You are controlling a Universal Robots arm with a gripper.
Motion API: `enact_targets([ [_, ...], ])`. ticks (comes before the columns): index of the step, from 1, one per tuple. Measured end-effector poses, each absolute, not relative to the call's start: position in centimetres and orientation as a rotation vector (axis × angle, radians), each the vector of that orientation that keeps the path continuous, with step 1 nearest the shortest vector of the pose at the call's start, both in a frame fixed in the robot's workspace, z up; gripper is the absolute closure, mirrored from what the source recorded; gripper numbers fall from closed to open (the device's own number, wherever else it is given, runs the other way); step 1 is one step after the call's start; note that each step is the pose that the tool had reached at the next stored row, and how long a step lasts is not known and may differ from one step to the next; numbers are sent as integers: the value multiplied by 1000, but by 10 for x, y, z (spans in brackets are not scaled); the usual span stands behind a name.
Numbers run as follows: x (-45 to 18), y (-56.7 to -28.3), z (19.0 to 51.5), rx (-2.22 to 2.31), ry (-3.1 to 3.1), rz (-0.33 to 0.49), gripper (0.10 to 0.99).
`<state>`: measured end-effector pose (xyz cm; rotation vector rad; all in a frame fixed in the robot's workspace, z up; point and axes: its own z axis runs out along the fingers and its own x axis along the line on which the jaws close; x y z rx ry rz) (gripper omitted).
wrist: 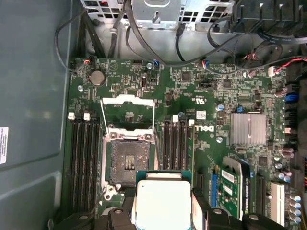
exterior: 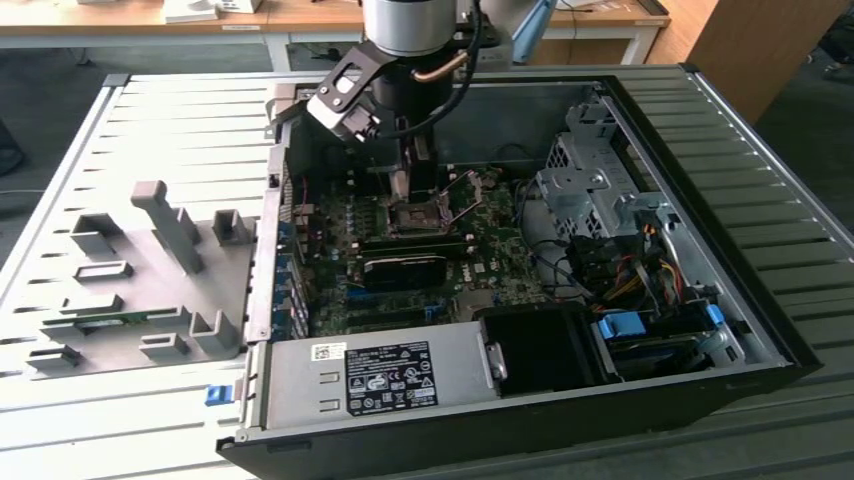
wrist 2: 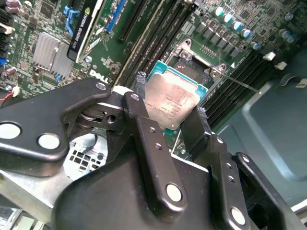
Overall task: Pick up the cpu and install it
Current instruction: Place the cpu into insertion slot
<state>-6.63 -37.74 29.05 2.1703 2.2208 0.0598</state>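
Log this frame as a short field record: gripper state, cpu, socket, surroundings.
grasp: gripper shut on the cpu, one finger on each of two opposite edges
cpu state: silver top plate up, held above the motherboard, not seated
socket state: socket open and bare, retention frame raised
setting: open computer case lying on a slatted table
beside case: grey fixture blocks, on the exterior view's left

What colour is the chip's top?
The cpu top is silver-grey, clearest in the second wrist view.
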Motion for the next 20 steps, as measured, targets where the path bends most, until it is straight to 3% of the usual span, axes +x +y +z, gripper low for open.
enact_targets([
  [20, -49, -360, 258, 2169, 2220, 58, 545],
])
